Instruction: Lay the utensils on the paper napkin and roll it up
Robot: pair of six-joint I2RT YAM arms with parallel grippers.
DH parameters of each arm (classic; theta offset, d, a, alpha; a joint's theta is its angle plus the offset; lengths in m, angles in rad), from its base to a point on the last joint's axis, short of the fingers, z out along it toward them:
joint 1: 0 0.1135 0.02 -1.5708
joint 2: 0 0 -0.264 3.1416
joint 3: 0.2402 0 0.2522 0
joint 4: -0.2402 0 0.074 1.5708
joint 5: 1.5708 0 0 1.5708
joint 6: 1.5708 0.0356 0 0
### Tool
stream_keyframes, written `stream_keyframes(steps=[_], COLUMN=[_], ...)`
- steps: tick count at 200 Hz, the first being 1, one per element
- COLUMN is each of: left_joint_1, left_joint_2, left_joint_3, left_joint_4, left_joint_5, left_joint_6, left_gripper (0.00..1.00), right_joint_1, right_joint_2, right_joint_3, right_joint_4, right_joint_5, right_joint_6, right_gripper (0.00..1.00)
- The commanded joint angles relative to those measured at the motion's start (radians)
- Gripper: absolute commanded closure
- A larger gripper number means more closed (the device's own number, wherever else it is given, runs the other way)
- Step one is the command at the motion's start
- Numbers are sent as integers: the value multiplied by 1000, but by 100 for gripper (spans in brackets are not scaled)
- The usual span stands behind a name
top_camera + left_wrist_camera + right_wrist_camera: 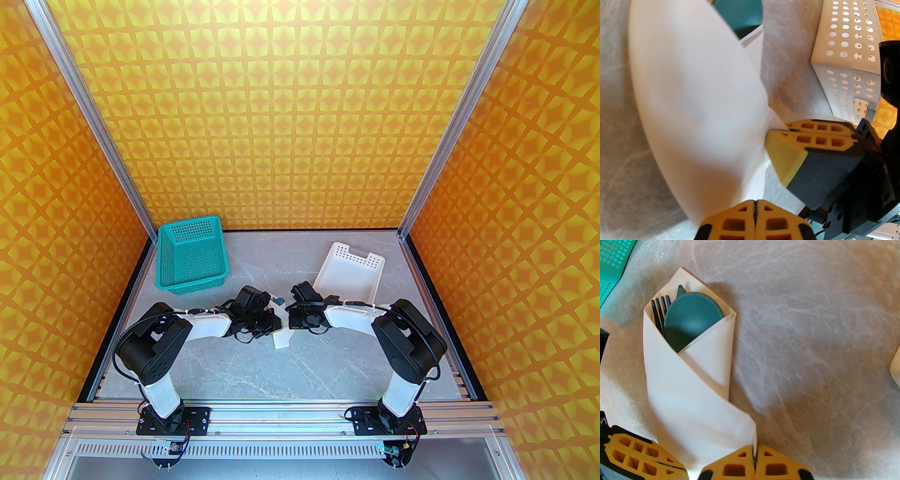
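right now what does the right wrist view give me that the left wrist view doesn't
Right wrist view adds: the roll's open end, with the fork tines, spoon bowl and knife tip poking out, plus a corner of the teal basket.
Left wrist view adds: the perforated wall of the white tray.
Both share: the rolled paper napkin, the grey table, and both grippers shut, the right gripper pinching the napkin's edge and the left gripper on the roll.

paper napkin (pixel 693 392) rolled around utensils (pixel 693 312), marbled tabletop (pixel 811 333)
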Motion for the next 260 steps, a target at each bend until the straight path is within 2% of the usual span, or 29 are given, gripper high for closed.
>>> stream_keyframes(steps=[1,80,131,157,176,207,231,260], left_joint_1=[-2,-4,-7,-11,-13,-17,-19,-19], left_joint_2=[17,121,134,133,133,134,133,128], left_joint_3=[38,62,56,55,59,66,66,63], left_joint_4=[39,36,-28,-38,-38,-41,-43,-42], left_joint_5=[17,9,-29,-36,-36,-37,-39,-42], left_joint_6=[-14,-27,-24,-21,-21,-19,-19,-19], left_gripper=[100,100,100,100,100,100,100,100], right_joint_1=[-6,-7,-15,-36,-39,-38,-36,-36], right_joint_2=[23,22,-56,-119,-177,-248,-213,-152], right_joint_3=[-19,-19,32,52,52,5,-29,-65], right_joint_4=[-91,-79,-183,-259,-272,-154,-41,65], right_joint_5=[69,47,113,168,155,-7,-150,-206], right_joint_6=[-11,-4,-31,-53,-59,-34,24,72], right_gripper=[100,100,75,70,70,83,89,90])
